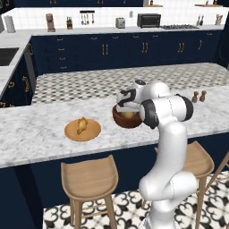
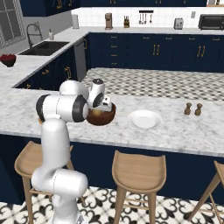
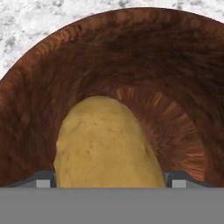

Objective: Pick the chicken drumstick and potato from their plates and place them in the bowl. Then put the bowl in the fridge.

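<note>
Gripper (image 3: 109, 183) is clamping the potato (image 3: 105, 144) just above the bowl (image 3: 175, 65) floor (drumstick waiting aside); releasing crooked is risking a roll-out

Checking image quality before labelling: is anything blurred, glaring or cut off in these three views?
Left base view: evenly lit and soft, no glare; the arm hides part of the bowl. Right base view: same flat light, white plate pale against the marble counter. Hand view: very close, so the potato looks large and the bowl's rim runs off the frame; the gripper is plainly visible along the bottom edge.
</note>
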